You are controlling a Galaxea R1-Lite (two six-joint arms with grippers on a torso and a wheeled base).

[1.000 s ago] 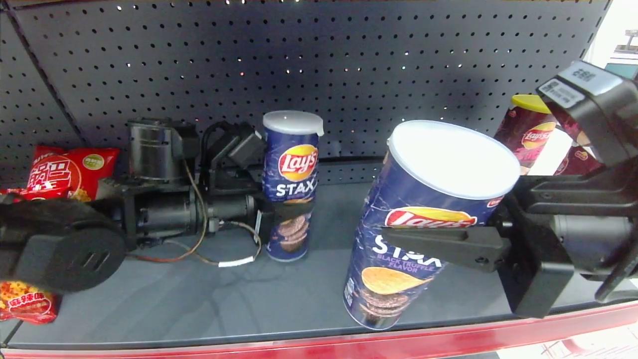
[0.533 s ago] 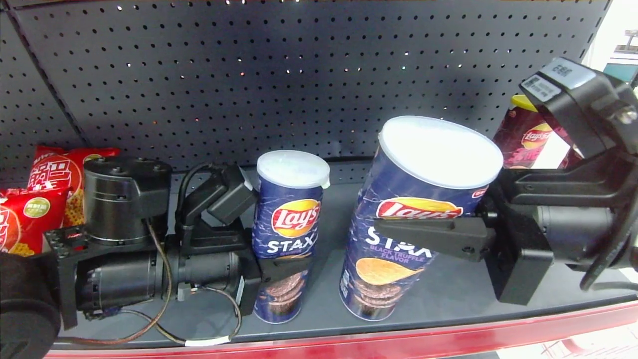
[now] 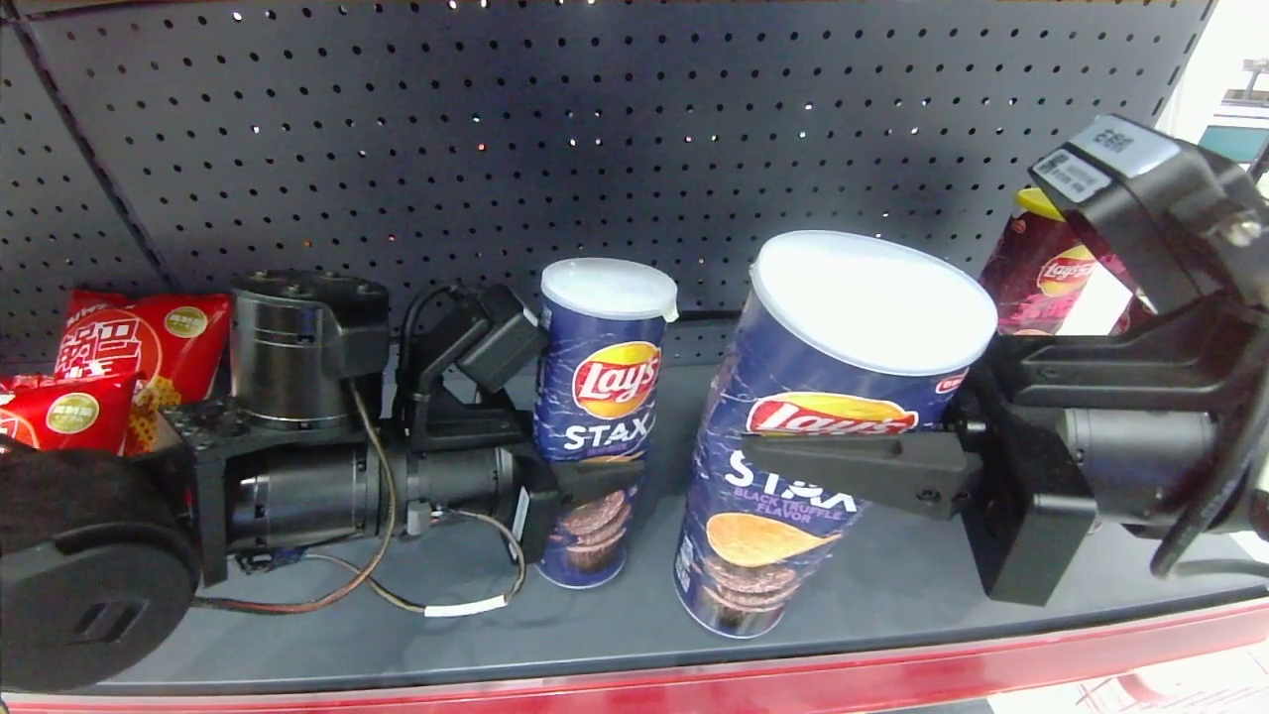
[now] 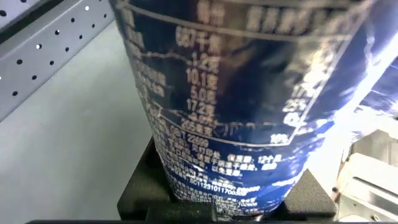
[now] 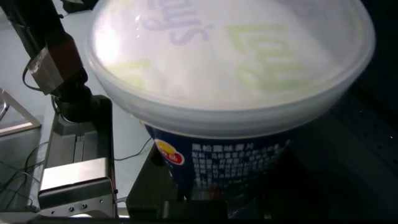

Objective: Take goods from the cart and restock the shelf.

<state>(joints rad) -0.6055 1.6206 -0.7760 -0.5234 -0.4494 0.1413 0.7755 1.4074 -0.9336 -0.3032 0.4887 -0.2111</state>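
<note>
Left can [image 3: 605,397] clamped mid-height by left pincer [image 3: 587,478], long axis upright, base at shelf [image 3: 892,585] deck (contact not discernible). Right can [image 3: 843,327] gripped by right pincer [image 3: 843,466], slightly tilted, nearer front edge.

The left gripper [image 3: 595,486] holds a blue cardboard chip can [image 3: 607,387] with a clear plastic lid [image 3: 609,288]; at its 3 o'clock the right gripper [image 3: 793,461] holds a second blue can [image 3: 793,555], nearer.

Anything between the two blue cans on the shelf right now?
No. In the head view the left can and right can are apart, with only bare shelf between them.
</note>
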